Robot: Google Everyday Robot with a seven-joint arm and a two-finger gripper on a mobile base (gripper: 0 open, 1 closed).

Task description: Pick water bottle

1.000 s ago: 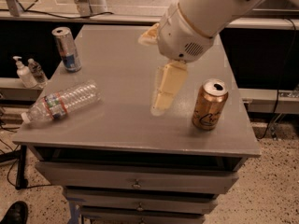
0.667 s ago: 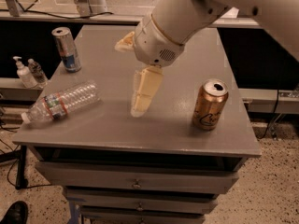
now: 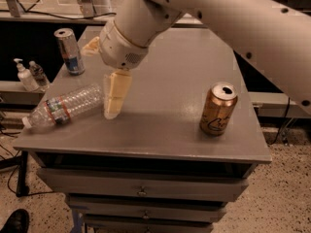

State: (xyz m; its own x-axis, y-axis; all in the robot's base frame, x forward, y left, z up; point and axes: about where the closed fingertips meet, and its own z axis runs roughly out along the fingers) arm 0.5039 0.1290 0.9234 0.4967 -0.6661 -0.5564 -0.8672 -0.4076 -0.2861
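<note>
The water bottle point(image 3: 63, 108) lies on its side at the front left of the grey table point(image 3: 175, 130). It is clear and ribbed, with a red, white and green label band, and its white cap points left over the table's edge. My gripper point(image 3: 98, 81) hangs from the big white arm just right of the bottle's base. It is open and empty. One cream finger point(image 3: 116, 93) points down close beside the bottle's base, its tip near the tabletop. The other finger point(image 3: 90, 46) sticks out to the left, higher up.
A silver and blue can point(image 3: 68, 51) stands at the back left of the table. A gold can point(image 3: 218, 108) stands at the front right. A white pump dispenser point(image 3: 23, 75) and a tiny clear bottle point(image 3: 36, 72) stand on a lower shelf to the left. Drawers point(image 3: 141, 191) lie below the tabletop.
My arm and gripper have moved left across the table, from beside the gold can to right next to the water bottle. The bottle and cans have not moved.
</note>
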